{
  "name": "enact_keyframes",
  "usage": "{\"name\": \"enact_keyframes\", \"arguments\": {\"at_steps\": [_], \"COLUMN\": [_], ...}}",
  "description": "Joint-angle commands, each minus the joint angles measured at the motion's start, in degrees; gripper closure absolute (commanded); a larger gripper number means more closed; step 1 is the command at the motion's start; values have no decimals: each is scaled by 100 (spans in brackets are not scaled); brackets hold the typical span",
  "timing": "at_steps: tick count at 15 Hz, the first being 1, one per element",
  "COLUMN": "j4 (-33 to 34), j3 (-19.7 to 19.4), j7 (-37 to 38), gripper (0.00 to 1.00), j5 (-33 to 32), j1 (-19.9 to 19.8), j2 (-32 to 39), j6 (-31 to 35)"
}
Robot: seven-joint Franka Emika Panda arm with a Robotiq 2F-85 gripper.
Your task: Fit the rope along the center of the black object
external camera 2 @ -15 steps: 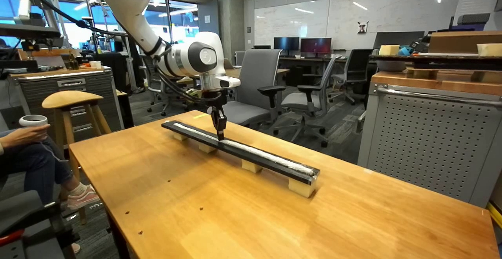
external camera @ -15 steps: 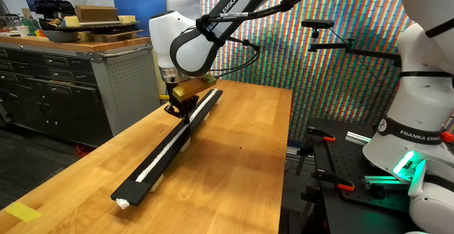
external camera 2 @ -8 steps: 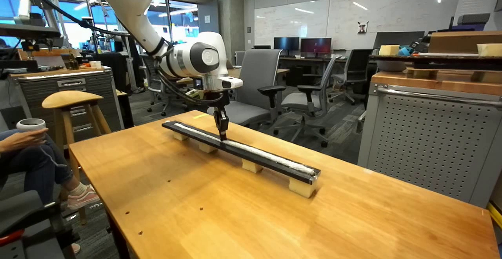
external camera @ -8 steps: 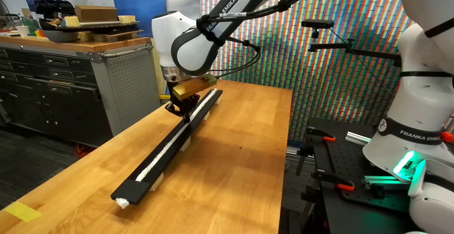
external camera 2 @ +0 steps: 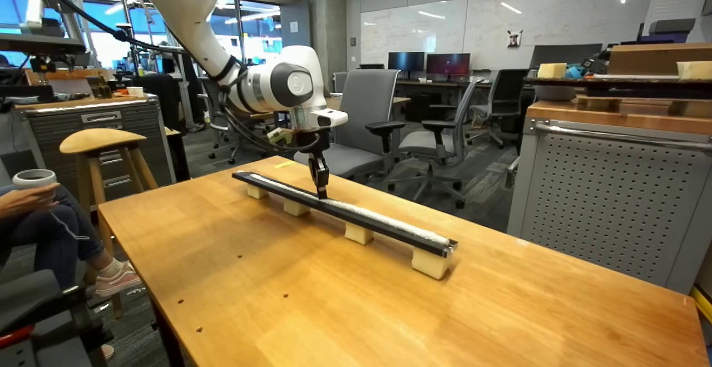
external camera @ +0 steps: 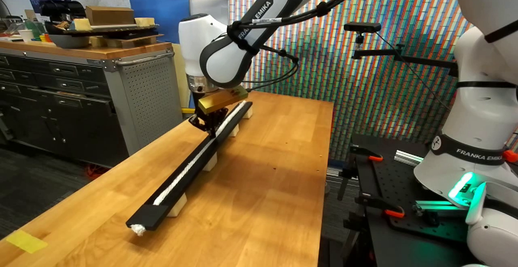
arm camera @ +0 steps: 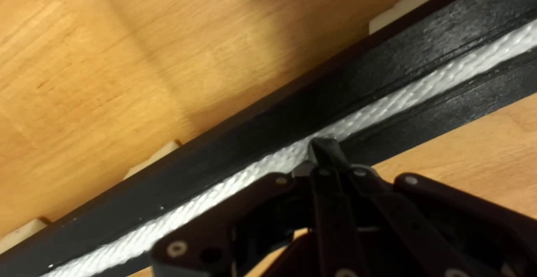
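Rope along the center of the rail, one end protruding past it. Gripper fully closed, holding nothing, apparently touching the rope partway along the rail. Laying appears nearly complete; some pressing-in probably remains.

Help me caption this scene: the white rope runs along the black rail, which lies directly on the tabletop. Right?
Not quite: the black rail doesn't lie directly on the tabletop; it sits raised, with pale blocks beneath it, as both exterior views show. The white rope does run along it.
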Motion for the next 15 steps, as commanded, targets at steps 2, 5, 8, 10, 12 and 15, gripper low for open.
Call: {"name": "enact_keyframes", "arguments": {"at_steps": [2,5,8,10,12,15], "j4": [-517,-836,-1091,-1209,-1275,-1282], "j3": [-194,-228,-274,-334,-396,-472], "j7": [81,160,230,279,300,298], "gripper": [100,100,100,100,100,100], "j5": [-15,-22,-30,-53,-60,-46], "j1": [-59,-40,-38,-31,-34,-63], "j2": [-104,-276,-413,-467,-489,-466], "j6": [510,762,991,1115,1213,1281]}}
